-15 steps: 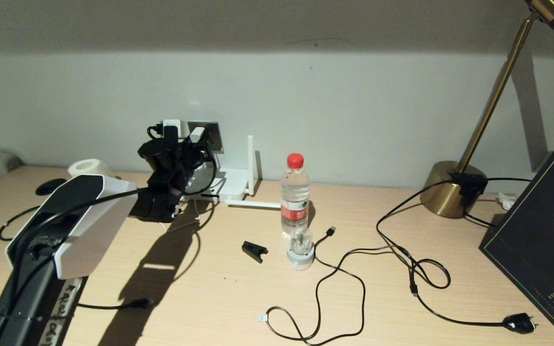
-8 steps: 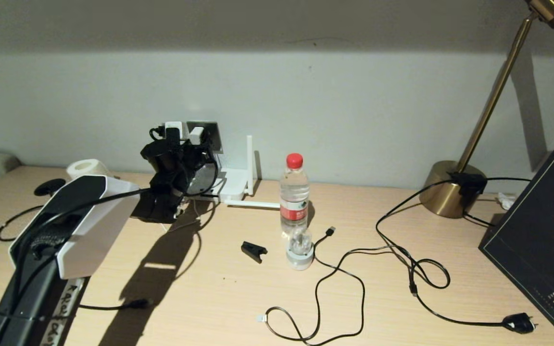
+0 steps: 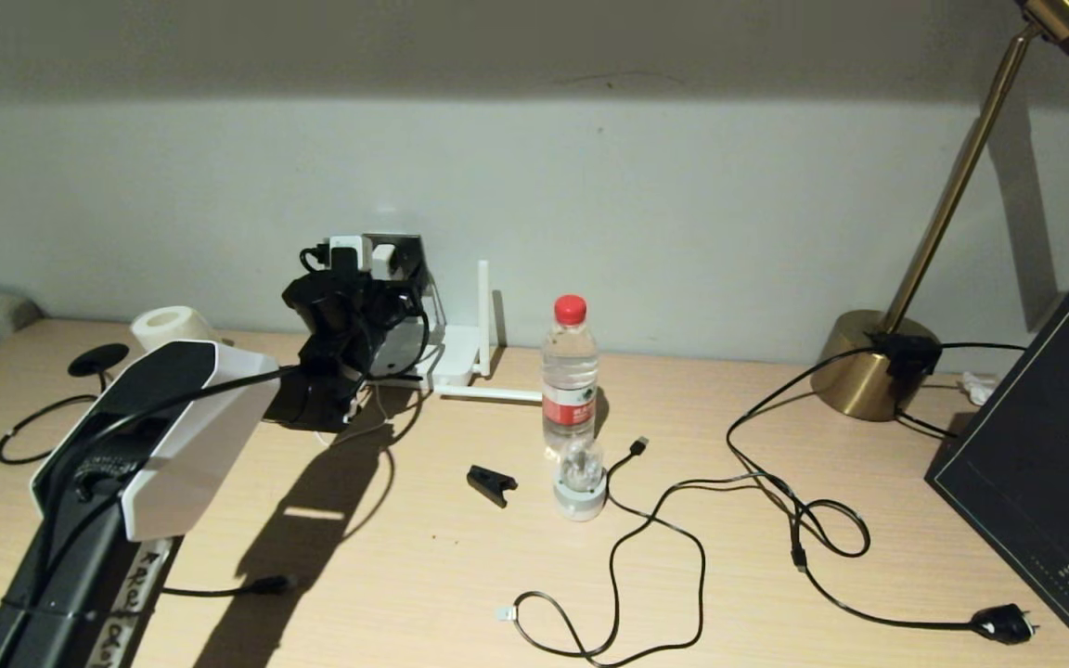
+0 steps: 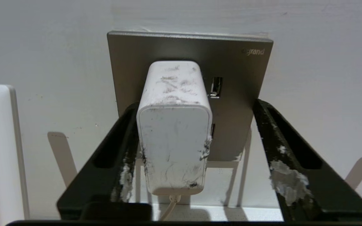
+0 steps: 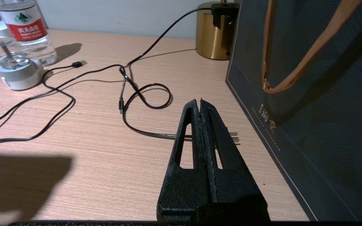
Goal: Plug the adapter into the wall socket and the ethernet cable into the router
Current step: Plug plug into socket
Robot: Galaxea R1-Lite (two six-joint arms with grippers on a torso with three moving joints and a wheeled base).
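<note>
The white adapter (image 4: 174, 125) sits against the grey wall socket (image 4: 237, 72), its thin white cord hanging below. My left gripper (image 4: 196, 105) is open around it. One finger (image 4: 118, 147) lies close beside the adapter and the other finger (image 4: 281, 138) stands well apart. In the head view the left gripper (image 3: 358, 278) is at the socket (image 3: 409, 255) on the wall. The white router (image 3: 456, 357) lies just right of it with an antenna (image 3: 483, 311) upright. A black cable ending in a light connector (image 3: 504, 613), which looks like the ethernet cable, lies at the front of the desk. My right gripper (image 5: 200, 102) is shut and empty.
A water bottle (image 3: 569, 371) and a small grey stand (image 3: 579, 487) are mid-desk, with a black clip (image 3: 490, 482) beside them. A USB-tipped cable (image 3: 639, 445) and a mains-plug cable (image 3: 1003, 623) snake right. A brass lamp base (image 3: 869, 366) and a dark bag (image 3: 1045, 455) stand at the right.
My left arm has shifted a little right and up toward the wall socket. Nothing else on the desk has moved.
</note>
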